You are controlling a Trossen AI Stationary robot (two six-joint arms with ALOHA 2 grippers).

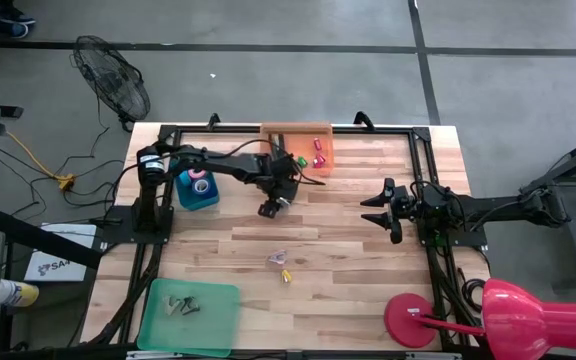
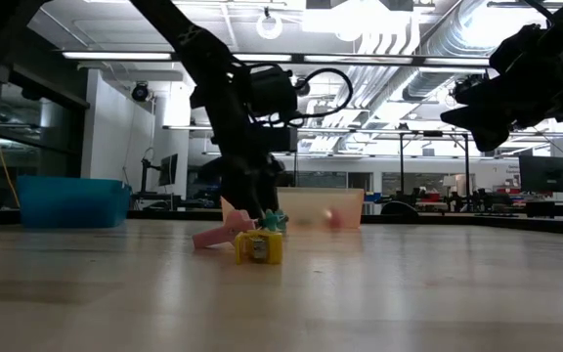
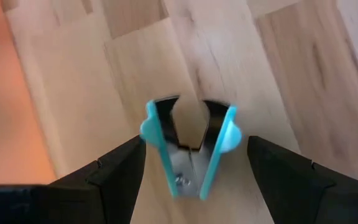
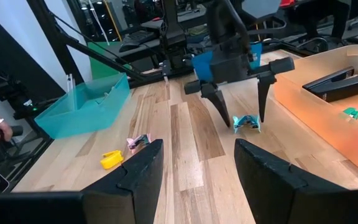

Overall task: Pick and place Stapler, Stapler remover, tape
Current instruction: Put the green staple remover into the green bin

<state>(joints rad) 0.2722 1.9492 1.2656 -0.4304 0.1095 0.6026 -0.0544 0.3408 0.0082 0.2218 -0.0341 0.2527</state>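
Note:
A teal stapler remover [image 3: 191, 149] lies on the wood, its claws toward the table's right side. My left gripper [image 3: 194, 143] stands open over it, pointing steeply down, one finger on each side and neither touching; the right wrist view shows it too [image 4: 241, 109]. The black stapler [image 4: 340, 84] lies in the orange tray [image 1: 313, 132] at the far edge. Tape rolls [image 1: 200, 182] sit in the blue bin [image 1: 183, 195]. My right gripper [image 1: 386, 213] waits open above the table's right side.
A pink remover [image 1: 277, 257] and a yellow one [image 1: 286, 275] lie on the table's middle, nearer the front. A green tray [image 1: 218, 320] with small pieces sits at the near left. A pink lamp base [image 1: 408, 322] stands at the near right.

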